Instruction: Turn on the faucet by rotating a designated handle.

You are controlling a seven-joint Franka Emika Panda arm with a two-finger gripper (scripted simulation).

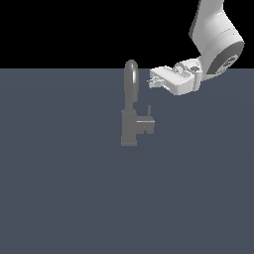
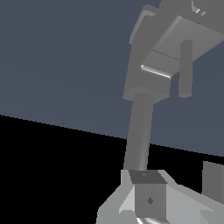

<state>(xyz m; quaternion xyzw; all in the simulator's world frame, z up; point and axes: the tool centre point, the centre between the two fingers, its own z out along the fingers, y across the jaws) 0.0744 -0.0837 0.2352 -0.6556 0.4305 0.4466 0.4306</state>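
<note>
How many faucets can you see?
1. The faucet stands alone on the flat grey floor, with its handle on the exterior view's right side. The gripper is beside its arched spout.

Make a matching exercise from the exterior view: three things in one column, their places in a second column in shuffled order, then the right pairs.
Things:
1. spout
2. handle
3. hand

Places:
A. thin lever standing up from a stub on the faucet body's side, toward the exterior view's right
B. white, in the air beside the arch, touching nothing
C. tall arch rising from the blocky body, rounded at the top

Pairs: 1-C, 2-A, 3-B
</note>
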